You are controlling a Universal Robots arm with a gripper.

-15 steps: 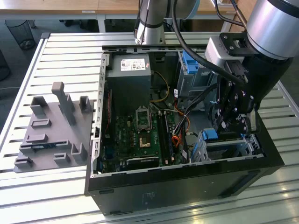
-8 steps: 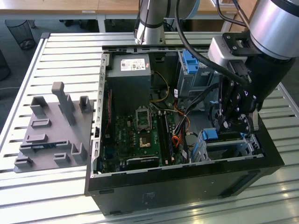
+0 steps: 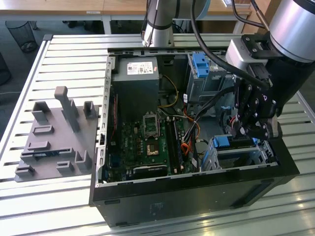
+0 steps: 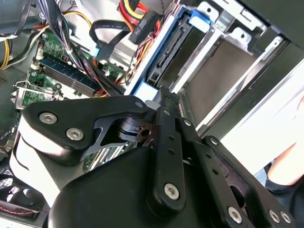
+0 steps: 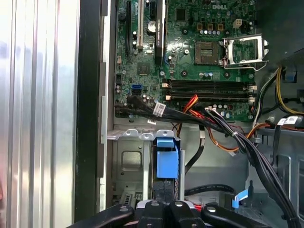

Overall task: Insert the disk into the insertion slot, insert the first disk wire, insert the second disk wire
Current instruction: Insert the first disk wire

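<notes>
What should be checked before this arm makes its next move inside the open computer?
1. Tool over the low silver-grey perforated metal drive cage: ok.
2. Grey hard drive in its bright blue plastic carrier between that cage's walls: ok.
3. Drive fully seated: cannot tell.
4. Black cable bundle off the carrier: ok.
5. Drive's wires plugged in: cannot tell.

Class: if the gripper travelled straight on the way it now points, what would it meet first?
Probably the disk, whose blue frame stands in the insertion slot directly ahead of the gripper; the gap between them is unclear.
</notes>
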